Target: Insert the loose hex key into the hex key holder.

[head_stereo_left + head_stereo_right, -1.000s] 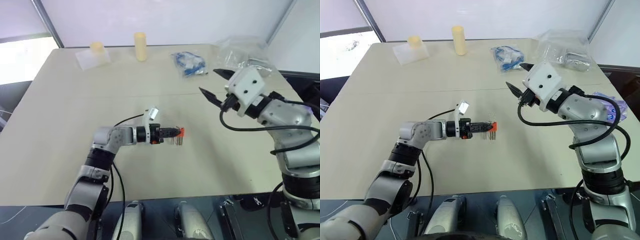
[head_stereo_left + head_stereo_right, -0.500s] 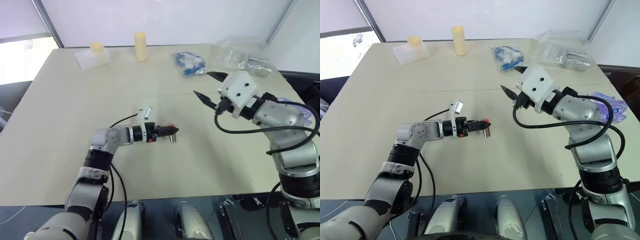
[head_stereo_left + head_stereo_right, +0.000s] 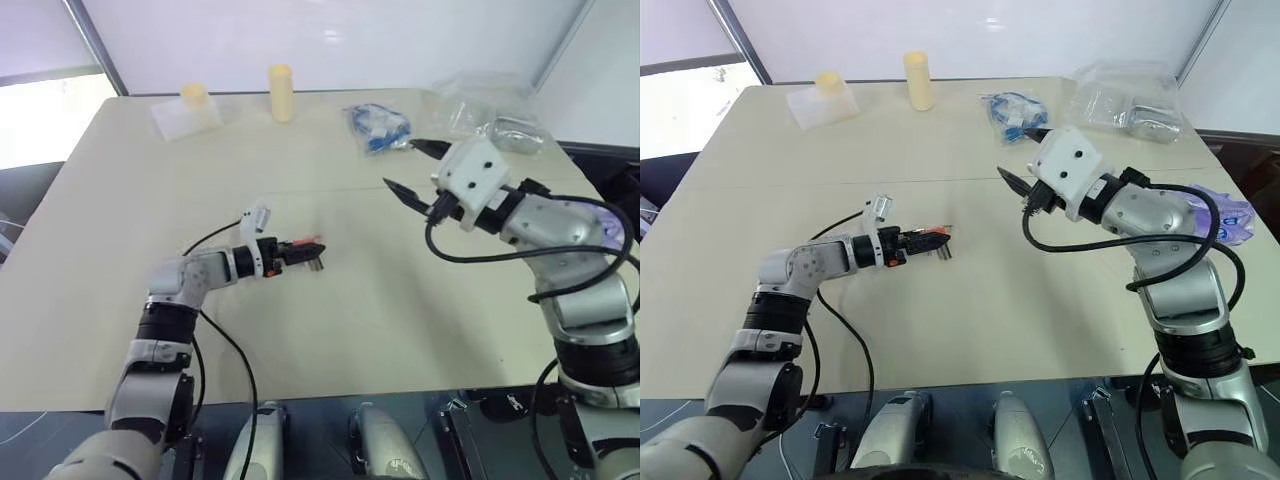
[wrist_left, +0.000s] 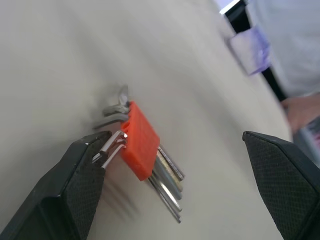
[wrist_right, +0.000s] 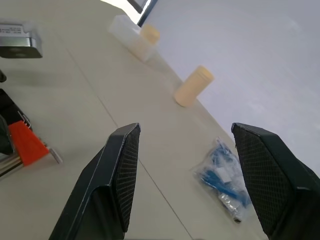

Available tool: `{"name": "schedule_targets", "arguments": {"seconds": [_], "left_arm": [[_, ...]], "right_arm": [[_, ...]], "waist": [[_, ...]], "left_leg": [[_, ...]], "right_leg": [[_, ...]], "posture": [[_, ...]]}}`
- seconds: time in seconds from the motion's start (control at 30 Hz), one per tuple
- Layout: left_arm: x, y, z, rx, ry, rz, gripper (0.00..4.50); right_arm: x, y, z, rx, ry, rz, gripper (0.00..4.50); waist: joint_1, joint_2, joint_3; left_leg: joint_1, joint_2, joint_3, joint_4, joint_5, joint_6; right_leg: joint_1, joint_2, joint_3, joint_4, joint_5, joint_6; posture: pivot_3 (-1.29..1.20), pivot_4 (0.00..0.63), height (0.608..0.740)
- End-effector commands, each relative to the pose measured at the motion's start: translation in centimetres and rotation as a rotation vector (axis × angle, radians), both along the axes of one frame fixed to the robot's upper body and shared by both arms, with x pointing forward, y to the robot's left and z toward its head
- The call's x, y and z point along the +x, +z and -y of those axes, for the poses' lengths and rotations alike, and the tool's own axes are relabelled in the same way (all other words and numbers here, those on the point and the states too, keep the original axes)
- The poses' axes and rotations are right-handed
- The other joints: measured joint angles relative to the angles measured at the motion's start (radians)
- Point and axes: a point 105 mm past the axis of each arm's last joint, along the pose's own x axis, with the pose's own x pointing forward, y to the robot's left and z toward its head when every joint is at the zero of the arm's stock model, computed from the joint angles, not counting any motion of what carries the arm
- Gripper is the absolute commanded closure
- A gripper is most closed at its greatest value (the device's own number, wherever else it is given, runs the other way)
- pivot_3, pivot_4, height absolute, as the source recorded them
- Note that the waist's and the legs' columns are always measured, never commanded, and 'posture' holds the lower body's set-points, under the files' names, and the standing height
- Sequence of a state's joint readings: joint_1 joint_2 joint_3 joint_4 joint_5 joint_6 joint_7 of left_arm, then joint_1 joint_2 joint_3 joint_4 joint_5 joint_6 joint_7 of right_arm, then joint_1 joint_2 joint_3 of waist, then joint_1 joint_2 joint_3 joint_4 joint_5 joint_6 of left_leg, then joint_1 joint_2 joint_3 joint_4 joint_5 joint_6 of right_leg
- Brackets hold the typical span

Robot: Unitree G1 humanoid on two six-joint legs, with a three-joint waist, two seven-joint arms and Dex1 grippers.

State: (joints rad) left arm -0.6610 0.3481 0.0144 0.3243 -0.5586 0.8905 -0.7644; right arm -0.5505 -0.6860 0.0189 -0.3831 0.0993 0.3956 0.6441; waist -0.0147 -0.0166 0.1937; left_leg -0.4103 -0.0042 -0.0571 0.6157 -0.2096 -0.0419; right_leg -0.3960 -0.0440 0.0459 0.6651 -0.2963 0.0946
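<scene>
The hex key holder (image 4: 140, 142), a small red-orange block with several silvery keys through it, lies on the beige table (image 3: 120, 200) near the middle. My left gripper (image 3: 308, 250) is open around it, and one finger (image 4: 75, 185) is right against the keys' bent ends. The holder also shows in the right wrist view (image 5: 27, 142). My right gripper (image 3: 400, 165) hangs open and empty above the table, to the right of the holder and well apart from it. The loose hex key is out of view as a separate piece.
At the table's far edge stand a yellow cylinder (image 3: 282, 92) and a clear box with a yellow piece (image 3: 188, 110). A blue packet (image 3: 378, 128) and clear plastic bags (image 3: 490, 105) lie at the back right, and a purple-white packet (image 3: 1222, 215) lies behind my right arm.
My left gripper went from shut on the holder to wide open and swung left. The holder shifted left with it. My right gripper stayed nearly still.
</scene>
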Motion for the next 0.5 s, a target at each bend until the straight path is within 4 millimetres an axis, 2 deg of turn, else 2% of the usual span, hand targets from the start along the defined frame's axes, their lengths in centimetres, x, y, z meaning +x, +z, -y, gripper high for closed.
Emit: {"name": "schedule_targets", "arguments": {"seconds": [0.03,0.13,0.23,0.37,0.5], "left_arm": [[0.0,0.7,-0.3,0.059,-0.001,0.068,0.08],[0.0,1.2,-0.2,0.079,-0.002,0.085,0.08],[0.0,0.7,-0.7,0.165,-0.014,0.114,0.08],[0.0,0.5,-1.5,0.233,-0.025,0.157,0.08],[-0.4,1.3,-2.7,0.293,-0.050,0.240,0.08]], "right_arm": [[-0.3,1.3,-0.3,-0.001,0.015,0.061,1.48],[-0.2,1.3,-0.4,-0.001,0.018,0.062,1.48],[-0.2,1.3,-0.4,-0.003,0.019,0.061,1.48],[-0.2,1.3,-0.5,-0.005,0.022,0.060,1.48],[-0.3,1.2,-0.5,-0.013,0.027,0.052,1.48]], "waist": [[0.000,0.000,0.000],[0.001,0.000,0.000],[0.000,0.000,0.000],[-0.001,0.000,0.000],[-0.003,0.000,0.000]], "left_leg": [[0.000,0.000,0.000,0.000,0.000,0.000],[0.000,0.000,0.000,0.000,0.000,0.000],[0.000,0.000,0.000,0.000,0.000,0.000],[0.000,0.000,0.000,0.000,0.000,0.000],[0.000,0.000,0.000,0.000,0.000,0.000]], "right_leg": [[0.000,0.000,0.000,0.000,0.000,0.000],[0.000,0.000,0.000,0.000,0.000,0.000],[0.000,0.000,0.000,0.000,0.000,0.000],[0.000,0.000,0.000,0.000,0.000,0.000],[0.000,0.000,0.000,0.000,0.000,0.000]], "posture": [[0.00,0.150,0.740],[0.00,0.150,0.740],[0.00,0.150,0.740],[0.00,0.150,0.740],[0.00,0.150,0.740]]}}
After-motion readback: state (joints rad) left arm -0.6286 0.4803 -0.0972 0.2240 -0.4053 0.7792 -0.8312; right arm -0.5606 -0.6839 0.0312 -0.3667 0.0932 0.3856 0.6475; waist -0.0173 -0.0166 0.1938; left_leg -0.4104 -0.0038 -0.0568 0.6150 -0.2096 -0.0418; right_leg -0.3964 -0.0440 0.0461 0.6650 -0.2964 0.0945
